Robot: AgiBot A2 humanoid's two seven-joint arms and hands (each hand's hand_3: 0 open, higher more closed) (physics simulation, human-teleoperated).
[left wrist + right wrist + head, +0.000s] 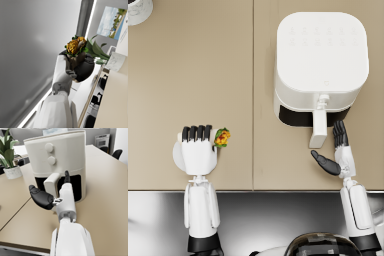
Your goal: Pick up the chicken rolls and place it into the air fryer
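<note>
My left hand grips the chicken roll, a yellow and green bundle that sticks out on the hand's right side, over a white plate. In the left wrist view the roll sits at the top of the hand, lifted in the air. The white air fryer stands at the back right, its handle pointing toward me over a dark front opening. My right hand lies just right of the handle, holding nothing, thumb spread; in the right wrist view the hand reaches beside the handle.
A white marbled plant pot stands at the far left corner, also seen with green leaves in the right wrist view as the pot. The tan table's front edge runs just ahead of my forearms.
</note>
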